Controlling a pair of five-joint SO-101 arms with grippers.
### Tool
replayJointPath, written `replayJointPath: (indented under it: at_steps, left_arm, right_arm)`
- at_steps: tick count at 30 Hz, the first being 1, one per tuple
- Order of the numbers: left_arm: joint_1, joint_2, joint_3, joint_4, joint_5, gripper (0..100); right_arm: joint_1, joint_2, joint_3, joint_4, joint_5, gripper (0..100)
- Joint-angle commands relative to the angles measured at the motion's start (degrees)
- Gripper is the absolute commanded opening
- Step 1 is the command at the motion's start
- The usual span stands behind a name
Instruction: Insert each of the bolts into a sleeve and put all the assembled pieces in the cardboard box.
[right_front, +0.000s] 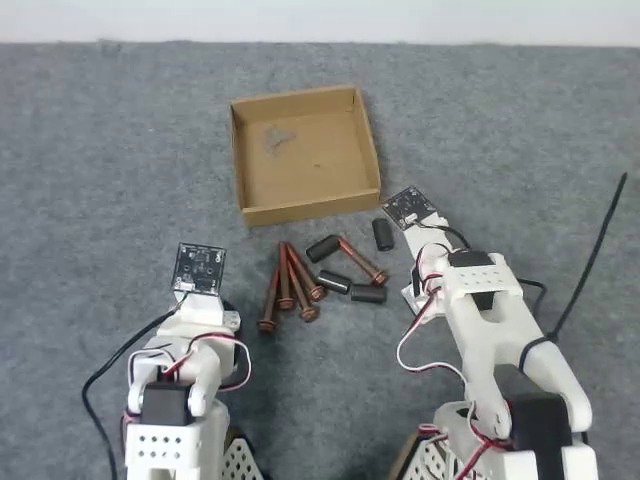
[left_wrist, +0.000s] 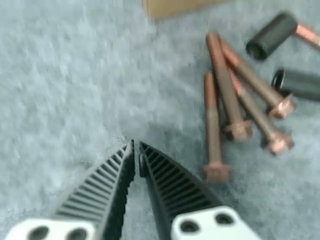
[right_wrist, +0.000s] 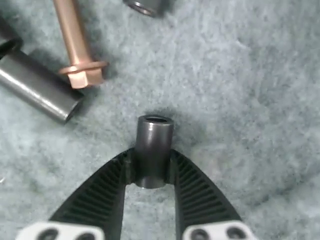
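Gripping a dark sleeve (right_wrist: 154, 145) firmly, your right claw (right_wrist: 150, 161) sits low over the carpet (right_front: 100, 150); your left claw (left_wrist: 136, 148), closed and empty, hovers beside the bolts (left_wrist: 220, 100) near the cardboard box (right_front: 310, 207).

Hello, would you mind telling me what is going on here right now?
The right arm's tool is shut on a dark sleeve, with the sleeve's open end facing the wrist camera. The left arm's tool is shut and empty over the grey carpet, beside a cluster of loose copper bolts. More sleeves lie near the bolts. The cardboard box has no pieces in it yet.
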Motion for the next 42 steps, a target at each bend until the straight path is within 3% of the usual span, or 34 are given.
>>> replayJointPath:
  at_steps: [1, 7, 12, 28, 42]
  left_arm:
    - [-0.44, -1.14, -1.01, -6.68, -0.35, 2]
    - [2.81, -1.05, -0.92, -16.09, -0.26, 2]
    - [6.68, -0.97, -1.1, -16.7, -0.09, 2]
    - [6.51, 0.0, -17.71, -6.33, 0.0, 2]
    - [6.68, 36.22, -33.45, -13.54, 0.26, 2]
  right_arm:
    - [0.84, -0.22, -2.46, 0.13, 0.53, 0.7]
    - [0.92, -0.22, -2.46, 0.13, 0.53, 0.7]
    - [1.36, -0.22, -2.46, 0.13, 0.53, 0.7]
    - [1.36, -0.13, -2.46, 0.13, 0.53, 0.7]
    - [1.36, -0.13, -2.46, 0.13, 0.53, 0.7]
